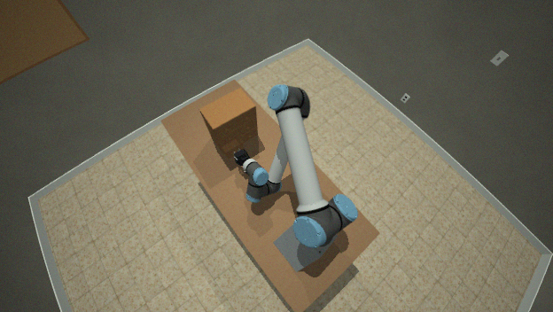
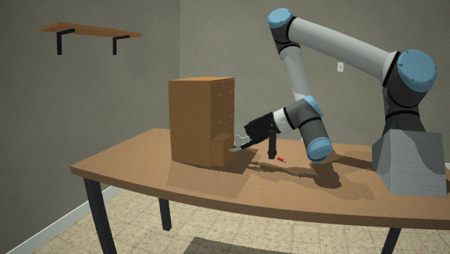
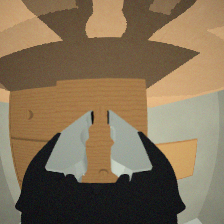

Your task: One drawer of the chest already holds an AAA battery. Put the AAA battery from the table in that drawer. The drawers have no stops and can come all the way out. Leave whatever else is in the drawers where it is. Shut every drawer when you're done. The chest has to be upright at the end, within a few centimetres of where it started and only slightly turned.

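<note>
The wooden chest stands upright on the tabletop, one bottom drawer jutting partly out. The gripper slants down with its fingertips at that drawer's front. A red battery lies on the tabletop, well apart from the chest.

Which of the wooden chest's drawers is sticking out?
The bottom drawer nearest the gripper; its front stands forward of the drawer beside it.
</note>
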`<action>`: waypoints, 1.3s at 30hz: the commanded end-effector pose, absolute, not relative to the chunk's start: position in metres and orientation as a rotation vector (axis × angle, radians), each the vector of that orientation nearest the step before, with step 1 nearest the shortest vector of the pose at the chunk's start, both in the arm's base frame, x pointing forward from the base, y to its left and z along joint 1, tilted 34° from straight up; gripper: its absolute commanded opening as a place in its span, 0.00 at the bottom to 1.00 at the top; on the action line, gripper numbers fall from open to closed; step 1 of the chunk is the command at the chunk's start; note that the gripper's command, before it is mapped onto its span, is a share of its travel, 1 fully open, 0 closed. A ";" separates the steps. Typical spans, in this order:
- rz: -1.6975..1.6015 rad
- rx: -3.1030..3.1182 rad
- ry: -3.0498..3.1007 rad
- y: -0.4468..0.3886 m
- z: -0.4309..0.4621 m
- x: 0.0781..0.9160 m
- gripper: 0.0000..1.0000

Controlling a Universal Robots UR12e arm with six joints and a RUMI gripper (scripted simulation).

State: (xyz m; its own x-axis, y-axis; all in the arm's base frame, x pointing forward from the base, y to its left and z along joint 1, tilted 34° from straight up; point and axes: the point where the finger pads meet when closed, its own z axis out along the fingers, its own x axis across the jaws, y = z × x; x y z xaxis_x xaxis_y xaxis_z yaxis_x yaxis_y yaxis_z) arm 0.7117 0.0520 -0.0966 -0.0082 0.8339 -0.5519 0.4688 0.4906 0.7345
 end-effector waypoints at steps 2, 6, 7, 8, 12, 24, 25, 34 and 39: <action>0.420 1.134 1.648 0.052 -0.096 0.708 0.07; 0.420 1.134 1.648 0.052 -0.096 0.705 0.07; 0.420 1.134 1.648 0.052 -0.096 0.705 0.07; 0.420 1.134 1.648 0.052 -0.096 0.704 0.07; 0.420 1.134 1.648 0.052 -0.096 0.703 0.07; 0.420 1.134 1.648 0.052 -0.097 0.697 0.07; 0.420 1.134 1.648 0.052 -0.097 0.697 0.07; 0.420 1.134 1.648 0.052 -0.097 0.694 0.07; 0.420 1.134 1.648 0.052 -0.097 0.693 0.07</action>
